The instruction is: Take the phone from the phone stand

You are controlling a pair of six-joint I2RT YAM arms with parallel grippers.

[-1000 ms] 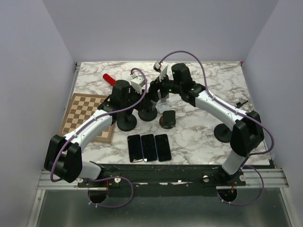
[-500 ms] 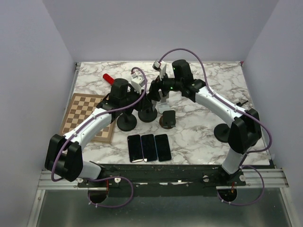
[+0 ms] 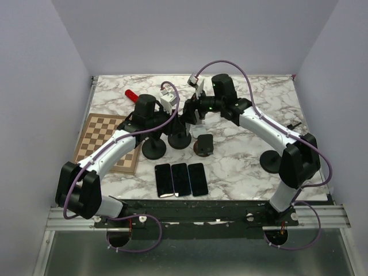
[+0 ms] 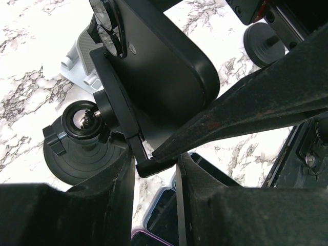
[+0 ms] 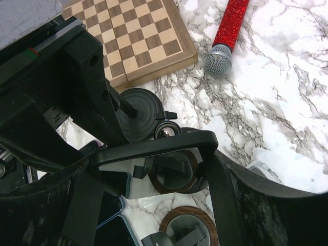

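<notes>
The black phone (image 4: 159, 72) leans on the cradle of a black phone stand (image 4: 82, 148) at mid-table. In the top view the phone (image 3: 188, 115) sits between both grippers, above the stand's round base (image 3: 179, 139). My right gripper (image 5: 154, 169) is shut on the phone (image 5: 154, 148), one finger on each long edge, its screen facing my right wrist. My left gripper (image 4: 156, 174) is shut on the cradle's bottom lip (image 4: 151, 165). The right finger (image 4: 246, 113) crosses the left wrist view diagonally. The two grippers (image 3: 183, 118) nearly touch.
Three phones (image 3: 181, 179) lie side by side near the front edge. Other stands are a black one (image 3: 154, 148), a wood-ringed one (image 3: 202, 145) and one at the right (image 3: 270, 161). A chessboard (image 3: 106, 141) and a red microphone (image 3: 133, 95) lie left.
My right wrist has drawn a little back and to the right with the phone in its grip. The left arm has barely moved.
</notes>
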